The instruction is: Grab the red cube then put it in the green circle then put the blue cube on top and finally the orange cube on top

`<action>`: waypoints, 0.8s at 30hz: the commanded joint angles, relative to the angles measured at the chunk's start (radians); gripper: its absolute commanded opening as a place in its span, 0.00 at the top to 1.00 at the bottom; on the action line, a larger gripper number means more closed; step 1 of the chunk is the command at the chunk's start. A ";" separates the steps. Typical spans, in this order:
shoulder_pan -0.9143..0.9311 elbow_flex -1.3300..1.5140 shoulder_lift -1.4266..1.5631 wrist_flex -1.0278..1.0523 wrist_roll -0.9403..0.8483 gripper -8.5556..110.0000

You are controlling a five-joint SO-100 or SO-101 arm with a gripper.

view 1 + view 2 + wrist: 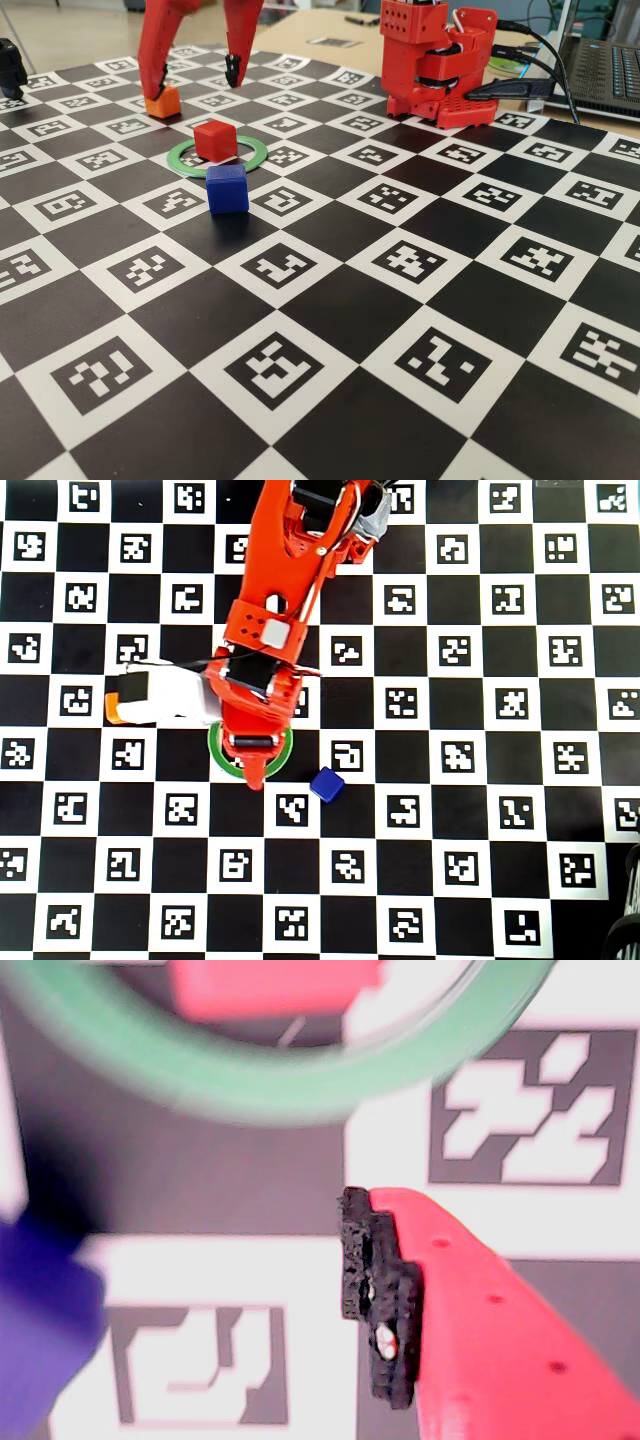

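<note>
The red cube (pixel 215 139) sits inside the green circle (pixel 250 152) on the checkered board. It also shows at the top of the wrist view (pixel 270 985), with the ring (pixel 250 1085) below it. The blue cube (pixel 227 188) stands just in front of the ring; it is blurred at the left of the wrist view (pixel 40 1330) and lies right of the ring in the overhead view (pixel 327 784). The orange cube (pixel 162 101) sits behind and to the left, next to one finger. My gripper (pixel 197 78) is open and empty, above and behind the ring. One padded fingertip (pixel 385 1300) shows in the wrist view.
The red robot base (pixel 440 70) stands at the back right of the board, with cables and a laptop (pixel 610 70) beyond it. A black object (pixel 10 65) is at the far left edge. In the overhead view the arm (pixel 270 630) hides the red cube and most of the ring (pixel 214 754).
</note>
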 commanded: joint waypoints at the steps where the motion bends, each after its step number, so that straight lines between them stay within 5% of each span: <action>1: -0.091 -0.114 0.015 0.032 0.066 0.52; 24: -0.224 0.179 -0.137 -0.360 0.153 0.52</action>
